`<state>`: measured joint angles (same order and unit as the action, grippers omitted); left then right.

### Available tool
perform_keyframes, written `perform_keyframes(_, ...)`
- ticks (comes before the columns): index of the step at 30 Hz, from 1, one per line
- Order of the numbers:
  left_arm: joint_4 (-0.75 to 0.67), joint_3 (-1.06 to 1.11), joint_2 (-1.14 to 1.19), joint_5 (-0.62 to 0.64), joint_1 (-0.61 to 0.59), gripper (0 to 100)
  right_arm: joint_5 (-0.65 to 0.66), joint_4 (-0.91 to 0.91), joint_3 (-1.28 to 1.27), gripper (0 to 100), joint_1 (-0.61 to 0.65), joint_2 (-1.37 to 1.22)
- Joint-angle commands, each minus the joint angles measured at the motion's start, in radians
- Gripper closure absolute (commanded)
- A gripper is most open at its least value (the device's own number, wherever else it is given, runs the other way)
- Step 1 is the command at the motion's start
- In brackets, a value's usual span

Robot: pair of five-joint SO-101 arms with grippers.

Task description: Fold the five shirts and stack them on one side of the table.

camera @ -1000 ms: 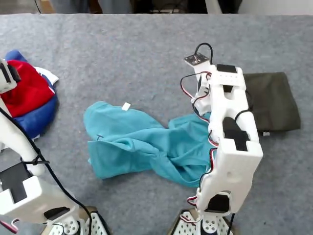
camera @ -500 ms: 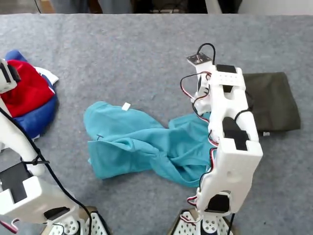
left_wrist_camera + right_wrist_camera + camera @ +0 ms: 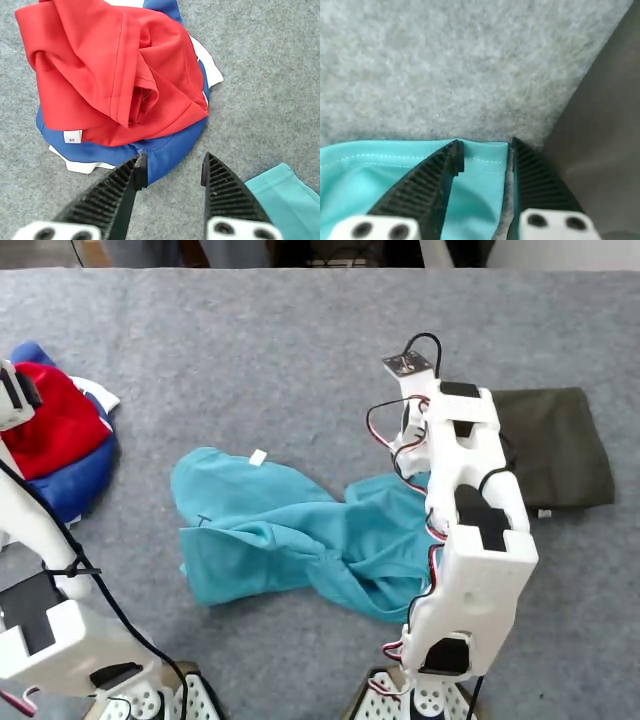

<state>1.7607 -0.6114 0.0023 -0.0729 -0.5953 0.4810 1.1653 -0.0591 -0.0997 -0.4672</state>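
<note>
Between the spread jaws of the right gripper (image 3: 486, 145) lies the stitched corner of the teal shirt (image 3: 290, 530), one jaw on either side of the hem, neither yet pressing on it. That corner looks chosen because it is a free end of the cloth. The rest of the shirt trails away from this gripper in a twisted, crumpled heap across the grey desk (image 3: 250, 350), so pulling from an end seems the sensible way to straighten it before folding. Just beside the same gripper, on the side away from the teal heap, sits the dark shirt (image 3: 555, 445), folded flat into a neat rectangle. It reads as the start of the stack, and the closeness means the jaws could catch its edge if they close carelessly.

Well apart from all this, the left gripper (image 3: 174, 159) hangs with its jaws parted and nothing between them. Right beyond its tips is a loose pile: the red shirt (image 3: 100, 75) bunched on top, the blue shirt (image 3: 100, 152) under it and the white shirt (image 3: 75, 165) peeking out below. Those three are unfolded, so I judge the task is at an early stage.
</note>
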Motion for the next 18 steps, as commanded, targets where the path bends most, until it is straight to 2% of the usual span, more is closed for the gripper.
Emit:
perform_keyframes(1,-0.003,-0.002,-0.041,0.003,-0.001,81,-0.006,-0.009,-0.007,91.3,-0.012,0.001)
perform_keyframes(4,-0.003,-0.002,-0.041,0.003,-0.001,81,-0.005,-0.009,-0.007,98.4,-0.012,0.001)
perform_keyframes(13,-0.003,-0.002,-0.041,0.052,0.004,81,-0.006,0.009,0.031,98.6,-0.012,0.035)
perform_keyframes(18,-0.003,-0.002,-0.041,0.057,0.008,81,-0.044,0.054,0.131,98.6,-0.012,0.157)
